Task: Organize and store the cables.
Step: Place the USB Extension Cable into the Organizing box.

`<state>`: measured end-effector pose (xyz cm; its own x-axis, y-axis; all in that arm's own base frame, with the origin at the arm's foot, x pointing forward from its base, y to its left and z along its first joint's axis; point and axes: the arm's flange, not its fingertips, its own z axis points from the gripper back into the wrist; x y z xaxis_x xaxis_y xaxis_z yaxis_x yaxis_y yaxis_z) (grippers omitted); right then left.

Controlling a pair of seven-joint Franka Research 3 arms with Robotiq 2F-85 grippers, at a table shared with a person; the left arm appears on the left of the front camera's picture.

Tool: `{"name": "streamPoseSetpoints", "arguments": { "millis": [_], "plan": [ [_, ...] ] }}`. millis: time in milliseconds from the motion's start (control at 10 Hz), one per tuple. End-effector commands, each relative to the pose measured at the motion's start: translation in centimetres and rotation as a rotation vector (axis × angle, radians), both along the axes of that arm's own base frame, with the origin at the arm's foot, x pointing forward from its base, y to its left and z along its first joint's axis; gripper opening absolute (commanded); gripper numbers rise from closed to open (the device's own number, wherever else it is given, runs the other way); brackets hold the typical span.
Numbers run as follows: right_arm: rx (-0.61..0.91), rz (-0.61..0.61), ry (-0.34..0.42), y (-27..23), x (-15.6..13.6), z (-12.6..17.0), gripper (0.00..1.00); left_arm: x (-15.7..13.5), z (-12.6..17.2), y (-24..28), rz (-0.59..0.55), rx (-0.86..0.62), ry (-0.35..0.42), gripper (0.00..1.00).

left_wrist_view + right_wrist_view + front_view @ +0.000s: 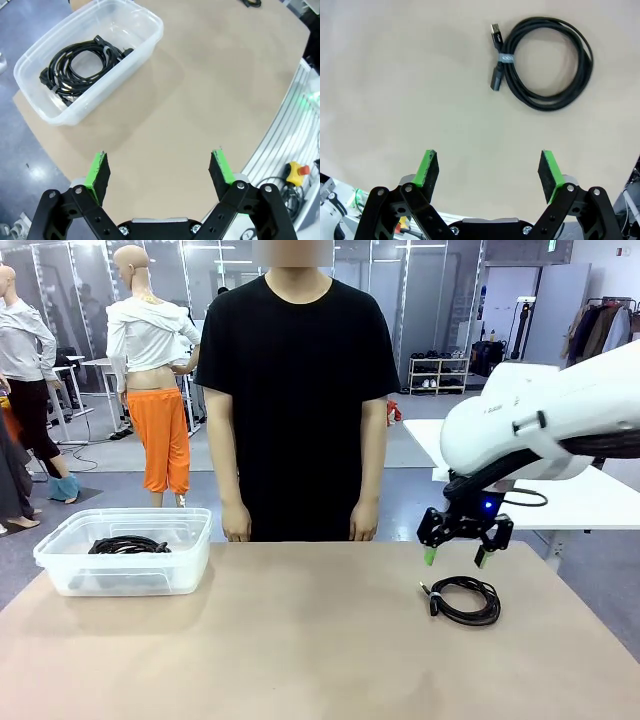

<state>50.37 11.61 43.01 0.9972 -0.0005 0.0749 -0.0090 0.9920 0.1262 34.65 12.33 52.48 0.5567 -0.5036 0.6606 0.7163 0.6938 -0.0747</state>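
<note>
A coiled black cable (464, 600) lies on the tan table at the right, its plug ends to the left of the loop. My right gripper (455, 557) hangs open above and slightly in front of it. In the right wrist view the same cable (545, 62) lies ahead of the open fingers (429, 169), with nothing between them. More coiled black cables (128, 545) rest inside a clear plastic bin (60, 575) at the table's left. The left wrist view looks down on that bin (147, 47) and its cables (80, 65); my left gripper (160, 171) is open and empty, above bare table.
A person in a black shirt (297, 390) stands at the far edge of the table, hands down at the sides. The table's near edge and a yellow box with a red button (297, 172) lie beside the left arm's base.
</note>
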Motion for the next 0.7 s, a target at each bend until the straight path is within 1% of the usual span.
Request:
{"name": "streamPoseSetpoints", "arguments": {
  "millis": [0,200,300,400,600],
  "plan": [
    [-0.022,-0.055,-0.007,1.6,2.3,-1.8,1.0,-0.2,0.2,-0.2,0.008,-0.01,0.016,1.0],
    [-0.033,-0.039,0.022,1.8,3.7,-4.5,1.0,-0.2,0.2,-0.2,0.008,-0.01,0.016,1.0],
    [-0.021,-0.045,0.014,1.5,4.8,-5.8,1.0,-0.2,0.2,-0.2,0.008,-0.01,0.016,1.0],
    [-0.042,-0.046,0.022,1.2,5.5,-7.0,1.0,-0.2,0.2,-0.2,0.008,-0.01,0.016,1.0],
    [-0.024,-0.051,0.049,0.5,6.6,-9.0,1.0,-0.2,0.2,-0.2,0.008,-0.01,0.016,1.0]
  ]
}}
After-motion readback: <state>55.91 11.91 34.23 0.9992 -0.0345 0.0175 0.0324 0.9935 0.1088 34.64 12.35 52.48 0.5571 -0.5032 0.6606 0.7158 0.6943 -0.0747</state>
